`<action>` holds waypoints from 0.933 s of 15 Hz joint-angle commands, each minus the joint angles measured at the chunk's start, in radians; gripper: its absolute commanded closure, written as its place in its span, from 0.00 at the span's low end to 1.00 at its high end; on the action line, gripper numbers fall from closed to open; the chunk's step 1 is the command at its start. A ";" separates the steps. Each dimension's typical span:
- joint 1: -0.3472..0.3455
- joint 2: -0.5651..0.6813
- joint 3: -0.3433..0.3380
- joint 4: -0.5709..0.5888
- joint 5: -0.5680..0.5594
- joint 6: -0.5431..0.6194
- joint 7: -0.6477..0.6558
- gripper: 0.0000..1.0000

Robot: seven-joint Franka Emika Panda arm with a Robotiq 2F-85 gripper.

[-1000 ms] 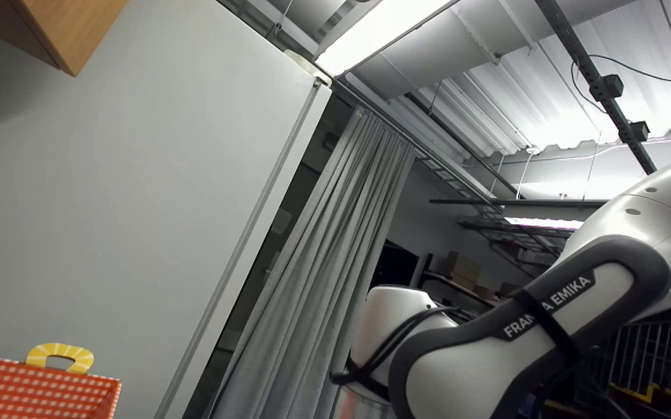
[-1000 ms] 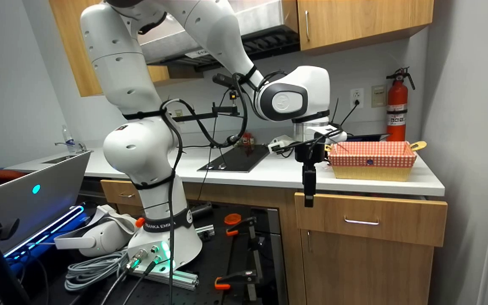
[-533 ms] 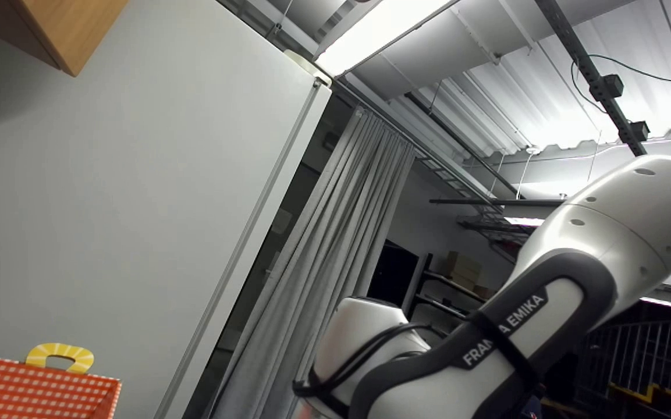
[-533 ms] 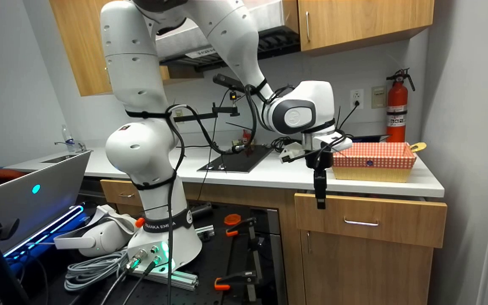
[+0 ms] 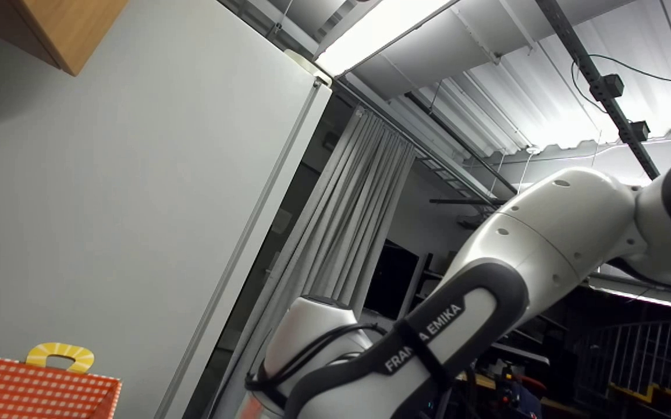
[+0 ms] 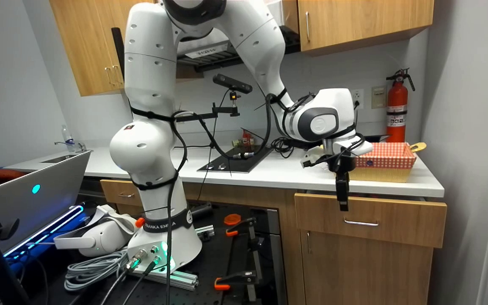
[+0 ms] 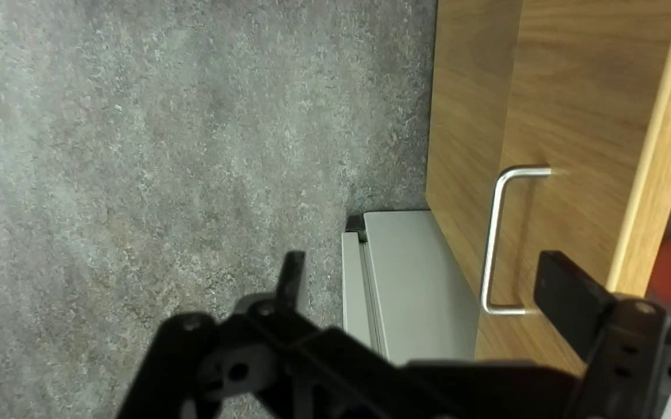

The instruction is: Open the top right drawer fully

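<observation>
I have the pincer pointing down with its fingers apart, presumably so they can straddle the handle, which lies near their tips on the already partly open drawer.

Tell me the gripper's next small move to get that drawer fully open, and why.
Probably ease the open gripper sideways toward the middle of the handle: in an exterior view it shows above and left of that middle, and the drawer stands only partly open.
</observation>
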 commanded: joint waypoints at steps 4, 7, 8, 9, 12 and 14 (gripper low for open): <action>0.076 0.129 -0.061 0.145 0.024 0.028 0.082 0.00; 0.084 0.166 -0.070 0.184 0.045 0.033 0.094 0.00; 0.078 0.176 -0.064 0.192 0.064 0.036 0.090 0.00; 0.073 0.183 -0.055 0.195 0.088 0.044 0.085 0.00; 0.055 0.195 -0.026 0.203 0.184 0.057 0.064 0.00; 0.054 0.200 -0.019 0.208 0.229 0.068 0.057 0.00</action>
